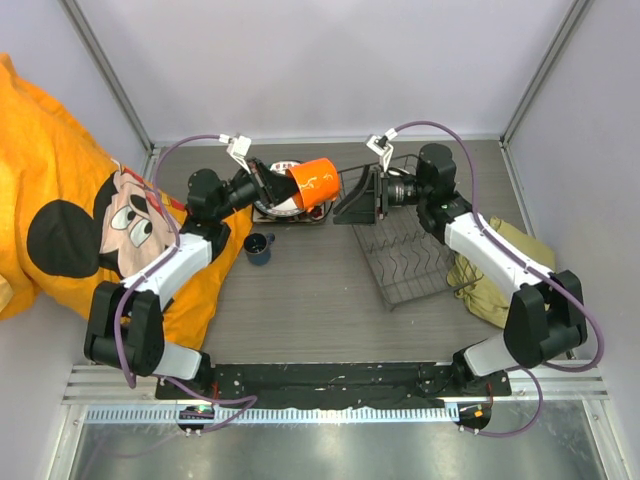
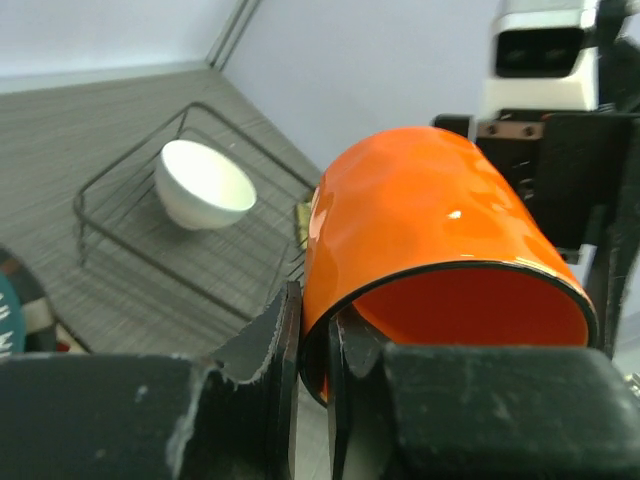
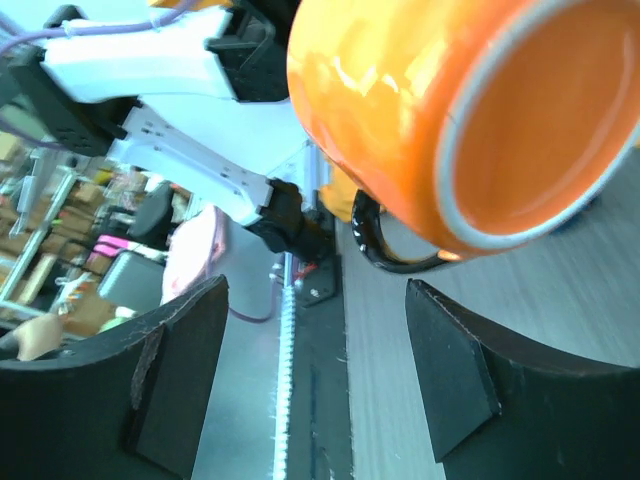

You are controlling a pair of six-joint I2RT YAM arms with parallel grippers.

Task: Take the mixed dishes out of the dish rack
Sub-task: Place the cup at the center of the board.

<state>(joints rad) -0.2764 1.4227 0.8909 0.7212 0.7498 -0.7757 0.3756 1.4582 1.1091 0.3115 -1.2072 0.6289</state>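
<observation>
The left tool (image 1: 290, 187) is clenched on the orange mug (image 1: 318, 180), one finger inside the rim and the other outside it, as the left wrist view shows plainly. The mug lies on its side in that grip, its mouth turned back toward the left arm, and it sits between the two tools near the far side of the table (image 1: 320, 290). Under and just beside the left tool rests the round dark-rimmed plate (image 1: 283, 206), partly hidden by the tool and the mug. The small dark-blue cup (image 1: 258, 247) stands upright on the table, nearer the arm bases and apart from the plate. The right tool (image 1: 358, 200) is released, its two dark fingers spread wide and facing the mug; in the right wrist view the mug fills the space beyond the fingertips without touching them, its dark handle toward the table. The dish rack (image 1: 410, 255) lies on the right half of the table, under the right arm. The left wrist view shows the plain white bowl (image 2: 205, 185) in the rack, sitting upright. An olive cloth (image 1: 495, 270) lies just right of the rack, and a big orange cartoon cloth (image 1: 60, 220) covers the left side
</observation>
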